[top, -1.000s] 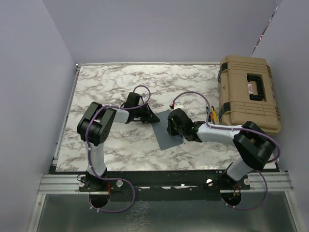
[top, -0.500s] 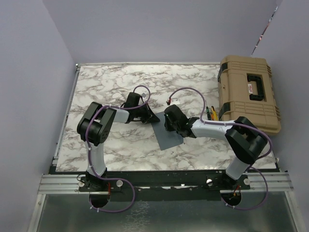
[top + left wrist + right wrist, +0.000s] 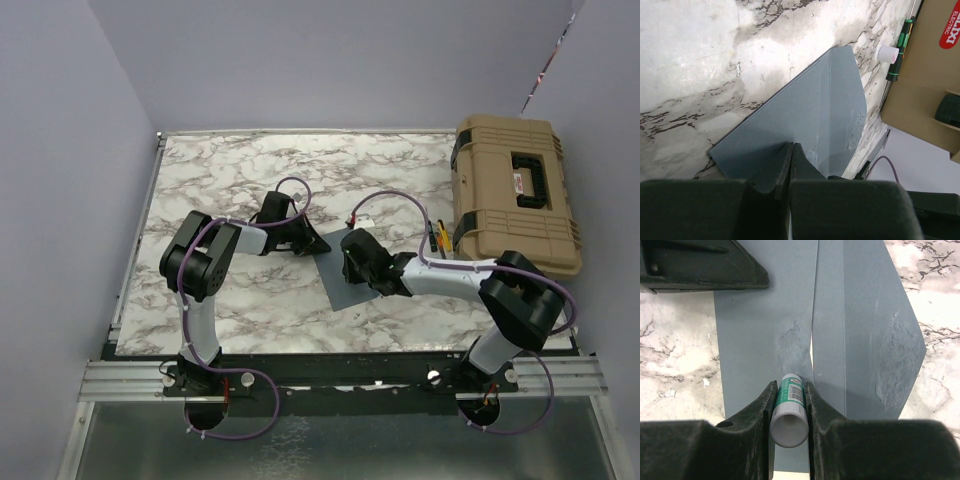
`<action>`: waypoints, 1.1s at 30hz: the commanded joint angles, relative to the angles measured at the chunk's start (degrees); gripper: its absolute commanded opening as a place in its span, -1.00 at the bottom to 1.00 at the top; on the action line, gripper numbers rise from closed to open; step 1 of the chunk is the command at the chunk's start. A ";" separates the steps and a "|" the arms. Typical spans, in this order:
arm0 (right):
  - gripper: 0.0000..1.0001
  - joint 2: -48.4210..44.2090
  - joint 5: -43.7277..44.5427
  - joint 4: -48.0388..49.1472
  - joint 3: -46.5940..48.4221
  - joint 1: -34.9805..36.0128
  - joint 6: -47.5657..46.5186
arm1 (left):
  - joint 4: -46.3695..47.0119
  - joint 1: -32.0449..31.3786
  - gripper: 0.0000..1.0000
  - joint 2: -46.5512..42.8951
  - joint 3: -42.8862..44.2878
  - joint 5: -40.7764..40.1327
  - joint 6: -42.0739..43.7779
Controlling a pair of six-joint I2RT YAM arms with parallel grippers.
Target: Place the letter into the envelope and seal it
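The slate blue-grey envelope (image 3: pixel 340 283) lies flat on the marble table. In the right wrist view its body (image 3: pixel 755 340) is on the left and its tapered flap (image 3: pixel 875 325) spreads flat to the right, with dull smears on both. My right gripper (image 3: pixel 790 386) is shut on a green-and-white glue stick (image 3: pixel 790 402) whose tip touches the envelope near the seam. My left gripper (image 3: pixel 791 146) is shut and empty, its tips pressed on the envelope's (image 3: pixel 815 110) near corner. From above, the left gripper (image 3: pixel 318 245) and right gripper (image 3: pixel 350 266) meet over the envelope. The letter is out of view.
A tan tool case (image 3: pixel 515 190) stands at the table's right edge, with screwdrivers (image 3: pixel 438 235) beside it. In the left wrist view a white cap (image 3: pixel 887 52) and a green-handled screwdriver (image 3: pixel 900 47) lie by the case (image 3: pixel 930 80). Purple walls enclose the table.
The right gripper with the glue stick slid away along the envelope and then came back nearer. The left gripper has stayed pressed on the envelope's corner.
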 commanded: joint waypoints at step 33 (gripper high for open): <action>-0.99 -16.35 -14.42 -5.09 0.52 -12.74 7.03 | -9.01 -0.05 -1.00 2.47 -1.34 -2.41 6.18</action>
